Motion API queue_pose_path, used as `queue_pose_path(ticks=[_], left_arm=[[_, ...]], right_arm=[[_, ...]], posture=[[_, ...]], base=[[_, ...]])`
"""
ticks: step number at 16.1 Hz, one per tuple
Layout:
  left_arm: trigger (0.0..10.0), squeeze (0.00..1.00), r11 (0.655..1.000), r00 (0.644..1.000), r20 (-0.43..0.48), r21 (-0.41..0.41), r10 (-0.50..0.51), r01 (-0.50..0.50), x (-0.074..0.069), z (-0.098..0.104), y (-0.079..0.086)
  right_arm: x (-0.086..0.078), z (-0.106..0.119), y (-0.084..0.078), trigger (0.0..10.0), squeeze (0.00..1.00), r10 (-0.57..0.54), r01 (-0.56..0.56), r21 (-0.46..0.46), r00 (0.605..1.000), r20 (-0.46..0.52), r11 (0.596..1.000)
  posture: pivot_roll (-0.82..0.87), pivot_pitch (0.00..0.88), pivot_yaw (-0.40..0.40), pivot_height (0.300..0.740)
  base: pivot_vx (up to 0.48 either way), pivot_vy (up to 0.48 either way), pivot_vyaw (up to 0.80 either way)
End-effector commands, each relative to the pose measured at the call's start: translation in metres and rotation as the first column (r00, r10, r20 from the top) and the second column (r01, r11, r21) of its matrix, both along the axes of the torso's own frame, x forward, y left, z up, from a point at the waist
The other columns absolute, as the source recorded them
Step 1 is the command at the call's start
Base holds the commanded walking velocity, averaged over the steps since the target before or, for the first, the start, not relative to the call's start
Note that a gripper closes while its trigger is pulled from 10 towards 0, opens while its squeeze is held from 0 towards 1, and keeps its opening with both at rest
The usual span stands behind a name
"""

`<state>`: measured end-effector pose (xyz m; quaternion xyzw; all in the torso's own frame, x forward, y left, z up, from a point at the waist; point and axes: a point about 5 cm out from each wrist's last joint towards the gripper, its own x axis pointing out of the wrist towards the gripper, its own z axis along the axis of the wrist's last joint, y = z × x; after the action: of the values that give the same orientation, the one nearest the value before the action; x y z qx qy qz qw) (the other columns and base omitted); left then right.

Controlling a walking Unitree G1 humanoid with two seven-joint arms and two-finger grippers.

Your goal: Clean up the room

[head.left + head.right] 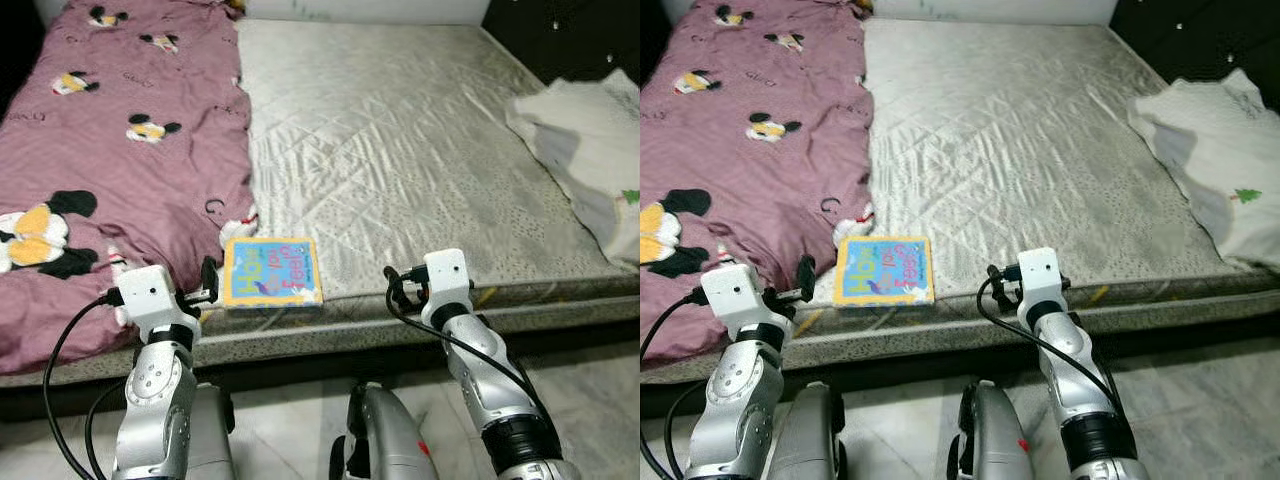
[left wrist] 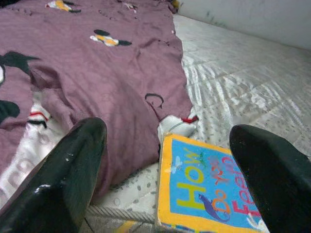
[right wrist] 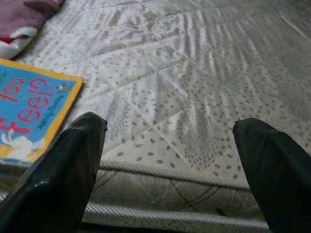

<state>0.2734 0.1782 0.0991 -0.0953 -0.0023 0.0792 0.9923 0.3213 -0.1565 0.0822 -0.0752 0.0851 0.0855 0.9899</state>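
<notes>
Book [image 1: 272, 271] lies flat at the mattress [image 1: 400, 150] front edge, just beside the purple blanket [image 1: 120, 150]. Your left gripper [image 2: 165, 170] hovers near its left side, fingers spread wide; right gripper [image 3: 170, 165] sits further right, fingers also spread, nothing held. Looks like approach step: next, slide left fingers around the book's edge.
</notes>
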Motion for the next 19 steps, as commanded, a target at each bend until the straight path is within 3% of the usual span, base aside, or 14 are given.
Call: queue_pose_path(ticks=[1,4,15,19], left_arm=[[10.0,0.00,1.000,1.000,-0.014,0.003,0.009,-0.009,-0.0009,-0.0027,-0.0002],[10.0,0.00,1.000,1.000,-0.006,0.002,0.004,-0.004,-0.0004,-0.0015,-0.0011],[10.0,0.00,0.996,0.995,0.061,-0.029,-0.084,0.086,-0.0003,0.0059,-0.0077],[10.0,0.00,0.995,0.993,0.070,-0.032,-0.095,0.097,-0.0002,0.0067,-0.0096]], right_arm=[[-0.0002,-0.0005,-0.0011,10.0,0.00,0.005,-0.005,-0.007,1.000,-0.003,1.000],[0.0008,0.0001,0.0002,10.0,0.00,0.018,-0.018,-0.010,1.000,0.005,1.000],[0.0029,0.0011,0.0044,10.0,0.00,0.052,-0.052,-0.049,0.999,0.014,0.997],[0.0031,0.0007,0.0057,10.0,0.00,0.062,-0.061,-0.052,0.998,0.016,0.997]], posture=[[-0.04,0.190,-0.079,0.550],[-0.04,0.192,-0.081,0.520],[-0.04,0.190,-0.081,0.520],[-0.04,0.190,-0.081,0.520]], base=[[0.000,0.000,0.00],[0.000,0.000,0.00],[0.000,0.000,0.00],[0.271,0.000,0.00]])
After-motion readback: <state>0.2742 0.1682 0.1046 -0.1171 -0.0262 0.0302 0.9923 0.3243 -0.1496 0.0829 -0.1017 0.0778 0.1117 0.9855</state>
